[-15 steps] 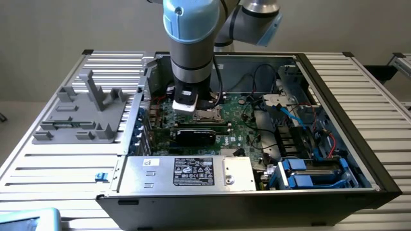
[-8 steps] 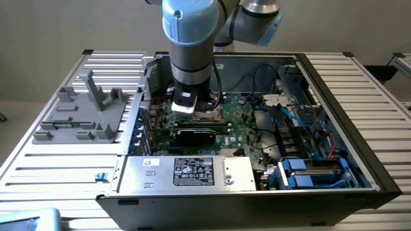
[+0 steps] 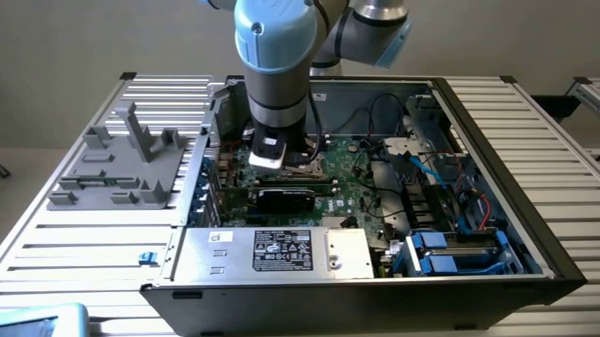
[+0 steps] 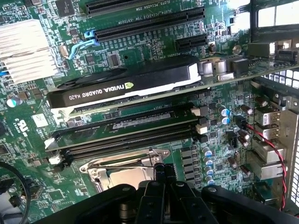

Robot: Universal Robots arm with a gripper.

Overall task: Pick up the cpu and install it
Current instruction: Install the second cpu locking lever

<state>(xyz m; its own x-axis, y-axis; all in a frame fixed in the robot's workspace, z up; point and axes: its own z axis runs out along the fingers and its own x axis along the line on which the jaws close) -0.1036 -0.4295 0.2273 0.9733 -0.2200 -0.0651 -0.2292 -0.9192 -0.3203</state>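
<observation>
gripper (image 4: 163, 184) sitting closed just over socket (image 4: 124, 175) inside case (image 3: 487, 126) | cpu (image 4: 122, 179) seeming to be lying in socket, no grip on it | risk: tilting chip could be bending pins

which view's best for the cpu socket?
Wrist view: the socket sits close up, its metal frame and the pale square inside plain to see, with the gripper partly covering its near edge. In the exterior view the socket is small and mostly hidden behind the arm.
</observation>
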